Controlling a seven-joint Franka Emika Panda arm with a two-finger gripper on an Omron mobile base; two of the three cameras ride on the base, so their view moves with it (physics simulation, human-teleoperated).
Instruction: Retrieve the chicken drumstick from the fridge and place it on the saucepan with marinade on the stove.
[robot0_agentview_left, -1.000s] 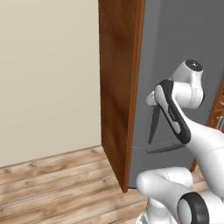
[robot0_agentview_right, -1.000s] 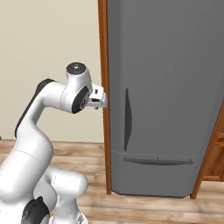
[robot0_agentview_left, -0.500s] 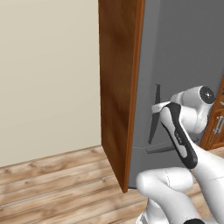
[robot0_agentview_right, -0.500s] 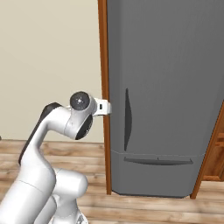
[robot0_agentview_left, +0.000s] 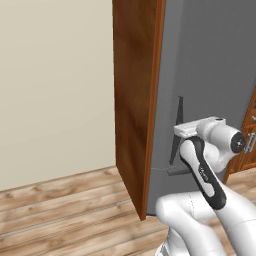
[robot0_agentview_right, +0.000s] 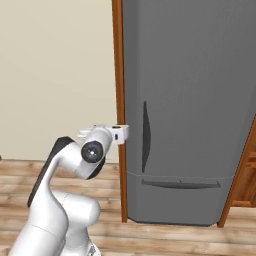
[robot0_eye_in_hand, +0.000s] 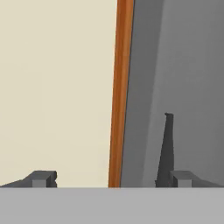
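The fridge (robot0_agentview_right: 190, 100) stands shut, a tall grey front with a brown wooden side panel (robot0_agentview_left: 132, 100). Its long dark upright handle (robot0_agentview_right: 145, 136) runs near the door's left edge, and a second dark handle (robot0_agentview_right: 180, 184) lies across the lower drawer. My gripper (robot0_eye_in_hand: 113, 179) is open with nothing between its fingers. In the hand view the panel's edge falls between the tips, and the handle (robot0_eye_in_hand: 167, 148) rises just by the right fingertip (robot0_eye_in_hand: 181, 178). My hand (robot0_agentview_right: 119, 134) hovers at handle height, a little short of the door. The chicken drumstick is hidden; the saucepan, marinade and stove are out of view.
A beige wall (robot0_agentview_left: 55, 85) fills the left, above a wooden plank floor (robot0_agentview_left: 65, 210). Brown wooden cabinetry (robot0_agentview_right: 245, 175) adjoins the fridge on the right. My own white arm (robot0_agentview_right: 60, 200) bends low in front of the fridge.
My arm has folded lower and the hand has dropped and moved closer to the fridge's upright handle. The gripper stays open and the door stays shut.
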